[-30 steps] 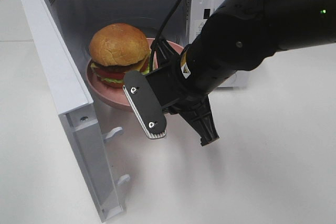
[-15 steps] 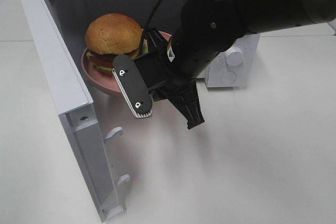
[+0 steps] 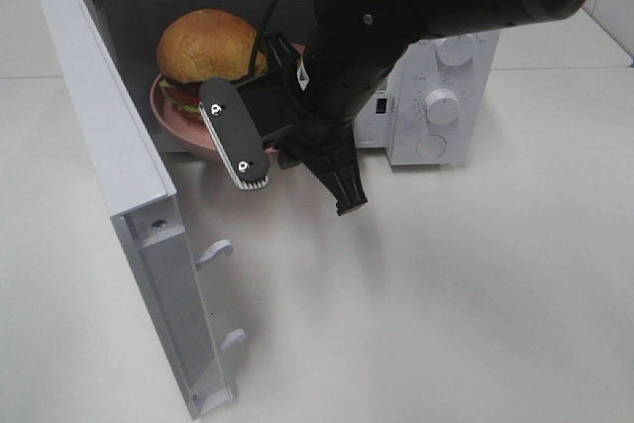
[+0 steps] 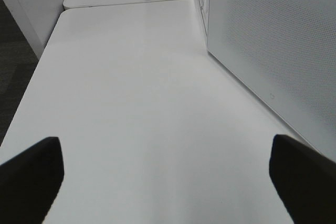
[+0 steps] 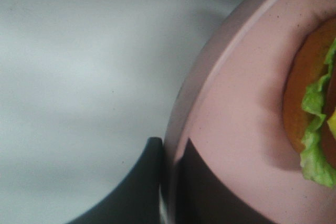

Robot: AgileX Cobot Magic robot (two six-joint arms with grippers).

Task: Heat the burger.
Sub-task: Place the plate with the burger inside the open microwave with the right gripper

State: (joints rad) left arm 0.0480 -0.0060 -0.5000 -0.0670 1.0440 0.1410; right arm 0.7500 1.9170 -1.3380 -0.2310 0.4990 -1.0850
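The burger (image 3: 208, 47), with a brown bun and green lettuce, sits on a round pink plate (image 3: 170, 121) just inside the open white microwave (image 3: 436, 111). My right gripper (image 3: 282, 151) is at the plate's near rim. The right wrist view shows its dark fingers (image 5: 152, 182) pinched on that rim (image 5: 241, 103), with the burger's lettuce edge (image 5: 315, 108) beside them. My left gripper (image 4: 168, 182) is out of the exterior view. It hangs open and empty over the white table.
The microwave door (image 3: 109, 146) stands swung open on the left, its latch hooks pointing at the table. Its meshed face (image 4: 273, 51) fills one side of the left wrist view. The control knobs (image 3: 443, 106) are on the microwave's right.
My right arm has carried the plate and burger up and to the left, from the doorway over the table to deeper inside the microwave cavity.
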